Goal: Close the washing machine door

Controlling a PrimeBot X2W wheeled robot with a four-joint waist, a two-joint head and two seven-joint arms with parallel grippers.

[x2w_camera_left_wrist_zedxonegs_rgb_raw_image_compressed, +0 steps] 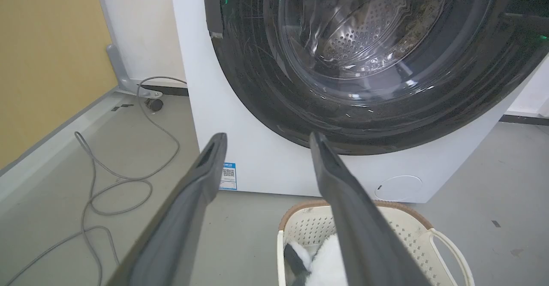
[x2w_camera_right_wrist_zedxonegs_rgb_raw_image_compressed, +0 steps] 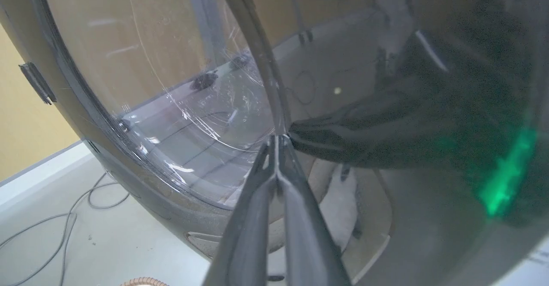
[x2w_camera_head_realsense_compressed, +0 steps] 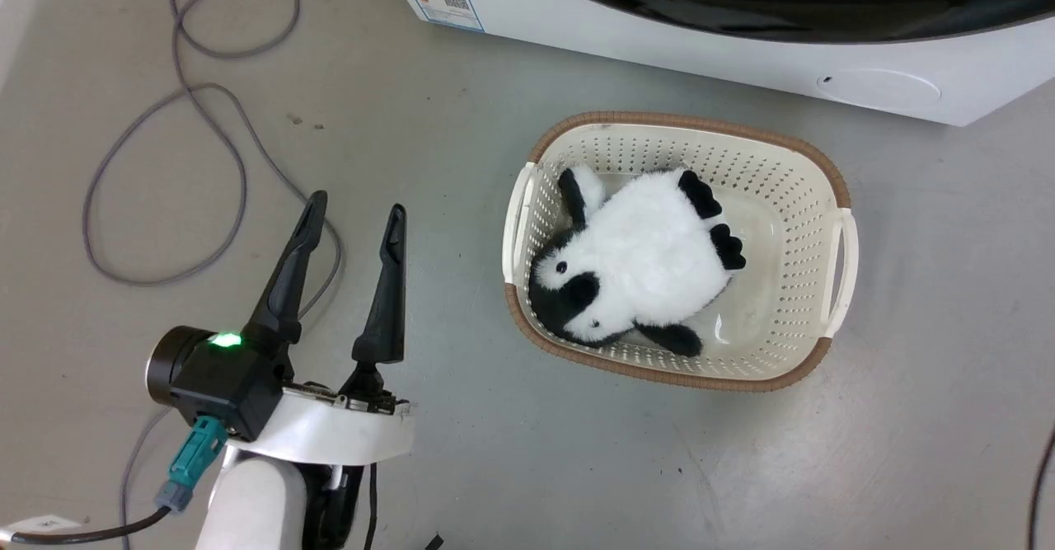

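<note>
Judging the washing machine door (x2w_camera_left_wrist_zedxonegs_rgb_raw_image_compressed: 253,88): rigid, hinged, probably fairly heavy, glossy and slippery, with a fragile glass bowl, so we'd push flat on the black rim rather than pinch. Left hand (x2w_camera_head_realsense_compressed: 358,204) is spread wide and empty over the floor (x2w_camera_head_realsense_compressed: 577,467), left of the basket (x2w_camera_head_realsense_compressed: 841,183). Door lies against the washing machine (x2w_camera_left_wrist_zedxonegs_rgb_raw_image_compressed: 257,170) front, seemingly near shut, facing outward; it's round, no long axis. Right hand (x2w_camera_right_wrist_zedxonegs_rgb_raw_image_compressed: 275,138) is pinched narrow, tips touching the door's face.

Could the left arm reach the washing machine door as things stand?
Probably yes: the left tool, open, points at the washing machine door with nothing between; the basket sits off to its right.
</note>
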